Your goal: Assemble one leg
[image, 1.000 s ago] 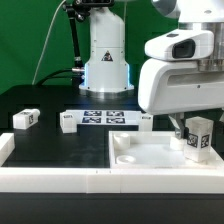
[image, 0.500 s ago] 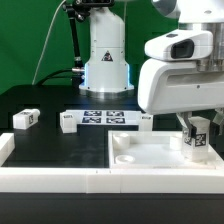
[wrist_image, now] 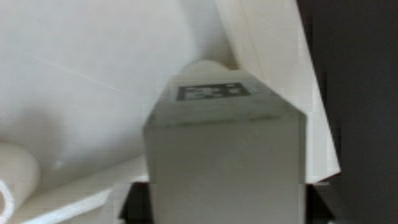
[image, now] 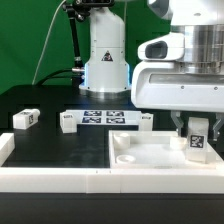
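My gripper [image: 195, 124] is shut on a white leg [image: 198, 138] with a black-and-white tag on its face. It holds the leg upright over the near right corner of the large white recessed tray piece [image: 150, 152]. In the wrist view the leg [wrist_image: 222, 140] fills the middle between the dark fingers [wrist_image: 135, 203], its tagged end pointing at the tray's corner [wrist_image: 267, 50]. Two more legs lie on the black table: one at the exterior view's left [image: 26, 118] and one beside the marker board [image: 68, 122].
The marker board [image: 104, 118] lies behind the tray, with another small white block [image: 146, 121] at its right end. The robot base [image: 105, 60] stands behind it. A white rail [image: 50, 178] runs along the table's front edge.
My gripper with the leg has shifted slightly and turned above the tray's right corner. The other parts have not moved.
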Controlling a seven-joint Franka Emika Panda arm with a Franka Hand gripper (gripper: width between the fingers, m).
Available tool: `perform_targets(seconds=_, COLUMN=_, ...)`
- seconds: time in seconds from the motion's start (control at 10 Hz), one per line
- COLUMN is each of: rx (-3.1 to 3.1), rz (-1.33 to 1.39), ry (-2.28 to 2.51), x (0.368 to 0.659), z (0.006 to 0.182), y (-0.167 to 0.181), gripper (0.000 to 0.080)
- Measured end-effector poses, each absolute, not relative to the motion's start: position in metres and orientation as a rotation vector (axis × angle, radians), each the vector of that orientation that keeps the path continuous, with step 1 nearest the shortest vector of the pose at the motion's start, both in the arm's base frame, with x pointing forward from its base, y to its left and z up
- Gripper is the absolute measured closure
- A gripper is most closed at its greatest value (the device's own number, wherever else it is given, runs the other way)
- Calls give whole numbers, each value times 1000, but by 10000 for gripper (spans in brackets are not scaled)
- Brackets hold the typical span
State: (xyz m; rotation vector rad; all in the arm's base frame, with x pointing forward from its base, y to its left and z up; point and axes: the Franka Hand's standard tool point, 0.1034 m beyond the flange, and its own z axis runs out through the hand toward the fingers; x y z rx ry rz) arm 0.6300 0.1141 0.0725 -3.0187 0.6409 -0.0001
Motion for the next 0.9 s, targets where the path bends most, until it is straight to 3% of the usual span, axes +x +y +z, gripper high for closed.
perform_targets(seconds=0.4, rx=-2725, rz=15, ry=1466, x=630, z=72, y=107, gripper=508)
perform_targets(seconds=0.9, rx=-2400, rz=51, ry=1929, x=630, z=72, y=106, gripper=508)
